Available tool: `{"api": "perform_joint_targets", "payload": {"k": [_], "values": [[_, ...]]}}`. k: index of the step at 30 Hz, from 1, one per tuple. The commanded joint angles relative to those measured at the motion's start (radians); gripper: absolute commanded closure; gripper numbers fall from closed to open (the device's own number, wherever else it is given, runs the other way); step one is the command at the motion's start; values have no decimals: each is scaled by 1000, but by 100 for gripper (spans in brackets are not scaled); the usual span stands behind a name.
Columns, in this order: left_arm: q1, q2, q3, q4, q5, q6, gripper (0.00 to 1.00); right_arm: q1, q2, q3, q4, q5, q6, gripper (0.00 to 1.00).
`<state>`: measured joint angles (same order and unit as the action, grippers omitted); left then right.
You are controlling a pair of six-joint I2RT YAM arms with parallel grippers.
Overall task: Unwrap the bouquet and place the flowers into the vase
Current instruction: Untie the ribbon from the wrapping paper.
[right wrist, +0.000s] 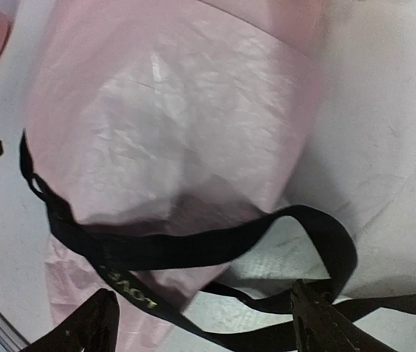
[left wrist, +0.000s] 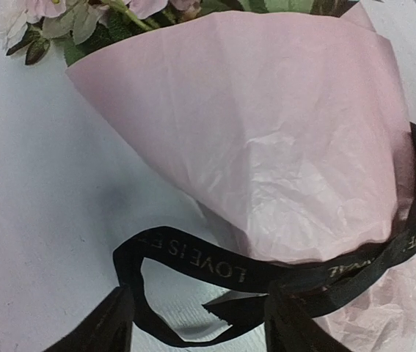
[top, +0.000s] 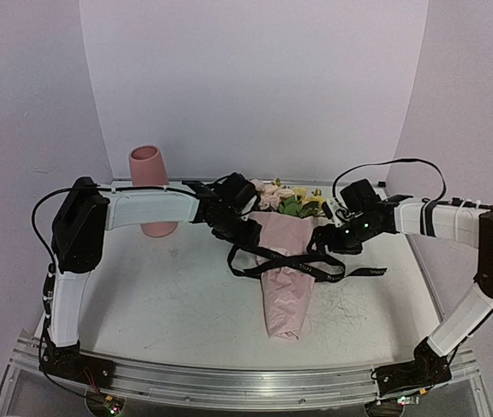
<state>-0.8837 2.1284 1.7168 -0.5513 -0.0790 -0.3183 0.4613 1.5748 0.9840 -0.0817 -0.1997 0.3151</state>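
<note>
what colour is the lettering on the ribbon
Gold, on the black ribbon; it shows best in the left wrist view.

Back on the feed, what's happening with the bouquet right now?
The bouquet lies on the table, still wrapped in pink paper, its black ribbon slack but still around it. The left arm and right arm flank it, jaws open, gripping nothing. The vase stands behind the left arm, no flowers in it yet.

The top camera looks down on the bouquet (top: 283,269) from far beyond its stem end; both wrist cameras share its wrapped middle, close, from opposite sides.
</note>
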Motion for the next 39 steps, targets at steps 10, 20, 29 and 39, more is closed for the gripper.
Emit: {"api": "perform_joint_targets", "payload": {"k": [10,20,29,39], "values": [[-11,-4,48,23,131,-45,26,106,162,155,-89,86,12,2],[-23,55,72,2,-15,-86,22,107,197,171,-143,244,46,18],[-23,84,91,2,16,-85,22,99,188,162,-192,414,55,24],[-19,83,88,-73,-153,-147,26,-33,179,154,-255,514,93,25]]}}
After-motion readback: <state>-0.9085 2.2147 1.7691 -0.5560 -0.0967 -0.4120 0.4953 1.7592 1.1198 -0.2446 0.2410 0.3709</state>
